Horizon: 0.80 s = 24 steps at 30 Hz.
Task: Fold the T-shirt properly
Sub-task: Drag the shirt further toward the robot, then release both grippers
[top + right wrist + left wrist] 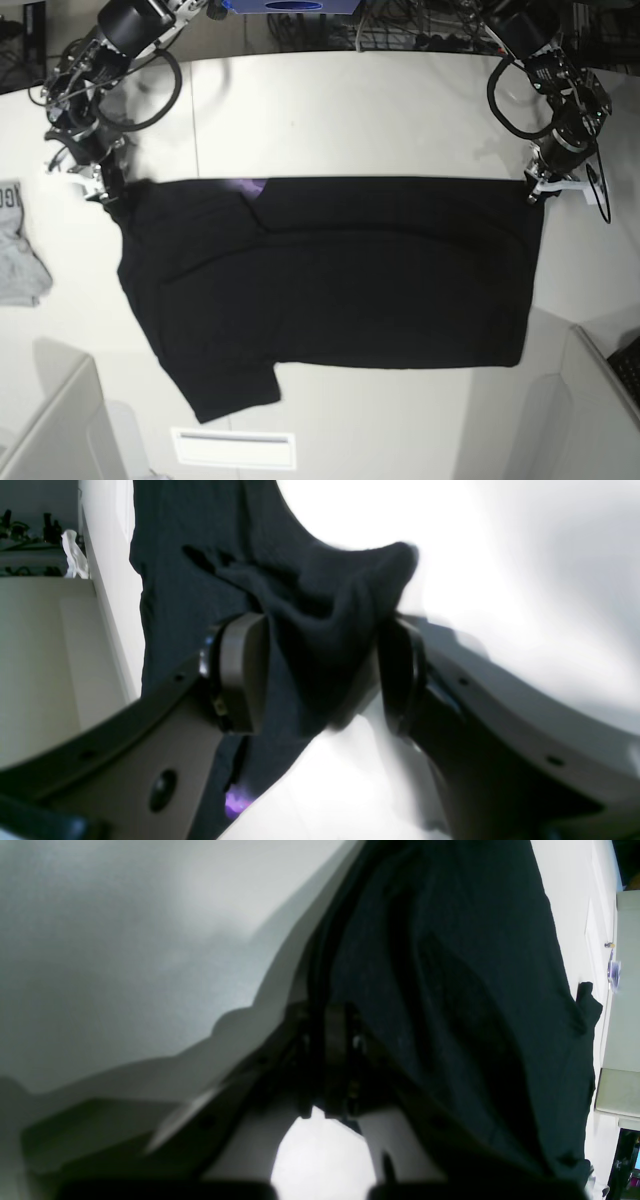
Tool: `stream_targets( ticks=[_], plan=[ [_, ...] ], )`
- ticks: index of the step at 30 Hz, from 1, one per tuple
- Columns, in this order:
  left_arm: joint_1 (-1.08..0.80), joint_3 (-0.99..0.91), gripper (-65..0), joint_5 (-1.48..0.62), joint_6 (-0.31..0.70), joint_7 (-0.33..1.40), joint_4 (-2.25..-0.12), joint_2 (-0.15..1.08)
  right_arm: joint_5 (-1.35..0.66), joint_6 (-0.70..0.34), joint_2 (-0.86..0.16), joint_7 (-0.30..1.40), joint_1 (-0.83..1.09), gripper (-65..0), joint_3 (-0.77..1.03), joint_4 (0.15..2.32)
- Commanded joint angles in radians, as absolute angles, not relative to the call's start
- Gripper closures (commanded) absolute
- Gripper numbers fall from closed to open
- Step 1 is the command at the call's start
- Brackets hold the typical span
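We've got the T-shirt (pixel 340 280) spread flat mid-surface (pixel 400 110), already doubled once w/ a sleeve at 7 o'clock, left hand (pixel 330 1060) clamped on its 3 o'clock corner, right hand (pixel 320 675) agape round the 9 o'clock corner; more folds left.

matt black cloth T-shirt (pixel 340 280), smooth white table (pixel 380 110)

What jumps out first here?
The black T-shirt spread across the white table, one sleeve toward the near edge. Each arm works a far corner: left gripper shut on the hem, right gripper with cloth bunched between its jaws. A grey garment lies beside.
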State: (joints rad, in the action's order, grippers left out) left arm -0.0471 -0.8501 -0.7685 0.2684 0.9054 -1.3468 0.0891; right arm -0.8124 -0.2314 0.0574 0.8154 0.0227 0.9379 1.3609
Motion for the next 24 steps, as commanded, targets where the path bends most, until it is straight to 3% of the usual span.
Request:
stream_targets(
  ticks=[1,2,6,10,20,24],
  plan=[
    [-0.041,-0.852,0.0,-0.78,0.275,0.905,-1.362,0.104,-0.8,-0.225,0.047,0.816,0.019,-30.6,0.931,1.36],
    [-0.042,-0.852,0.0,-0.78,0.275,0.905,-1.362,0.104,-0.8,-0.225,0.041,0.814,0.019,-27.0,0.914,1.354],
    [-0.048,-0.851,0.0,-0.78,0.277,0.906,-1.369,0.116,-0.806,-0.228,0.027,0.811,0.024,0.0,0.88,1.343],
    [-0.081,-0.852,0.0,-0.783,0.277,0.908,-1.386,0.12,-0.806,-0.228,0.028,0.823,0.039,0.0,0.881,1.38],
    [-0.341,-0.852,0.0,-0.789,0.278,0.909,-1.612,0.163,-0.809,-0.228,0.033,0.911,0.271,0.0,0.881,1.712],
    [-0.447,-0.858,0.0,-0.791,0.278,0.909,-1.681,0.16,-0.908,-0.228,0.054,0.954,0.375,0.0,0.883,1.745]
  ],
)
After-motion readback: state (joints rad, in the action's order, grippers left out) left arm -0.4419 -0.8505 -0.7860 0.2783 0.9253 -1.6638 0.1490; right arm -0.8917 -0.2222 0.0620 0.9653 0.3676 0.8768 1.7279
